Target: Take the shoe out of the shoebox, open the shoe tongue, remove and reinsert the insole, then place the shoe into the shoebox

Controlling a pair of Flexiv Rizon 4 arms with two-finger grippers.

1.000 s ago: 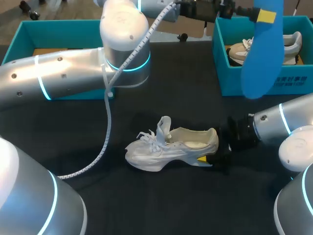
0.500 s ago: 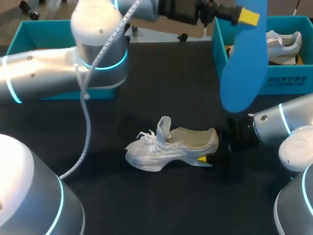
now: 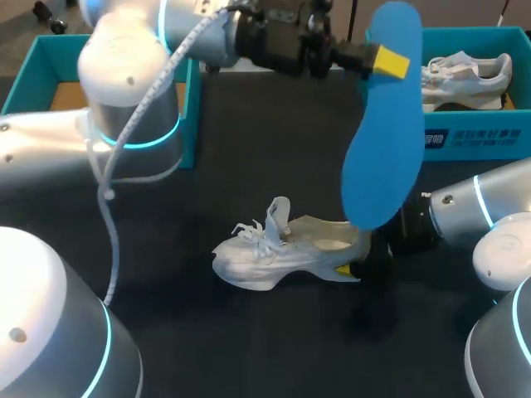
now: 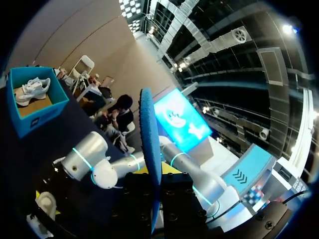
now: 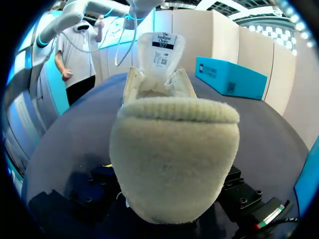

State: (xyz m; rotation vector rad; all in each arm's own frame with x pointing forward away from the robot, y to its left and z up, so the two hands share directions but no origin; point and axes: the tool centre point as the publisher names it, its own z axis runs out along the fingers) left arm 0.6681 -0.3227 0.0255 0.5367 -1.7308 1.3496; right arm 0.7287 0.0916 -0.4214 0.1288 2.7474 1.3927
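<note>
Since the earlier frames the left arm has swung the blue insole (image 3: 377, 157) from over the shoebox (image 3: 477, 137) toward the shoe (image 3: 282, 249); its lower end now hangs just above the shoe's heel. Left gripper (image 3: 388, 62) is clamped on the insole's upper end. Right gripper (image 3: 353, 267) sits at the shoe's heel; it is holding the shoe there. Assessment: shoe out, tongue (image 3: 279, 212) raised, insole removed. Outstanding: reinsertion, then return to the shoebox behind the shoe.
</note>
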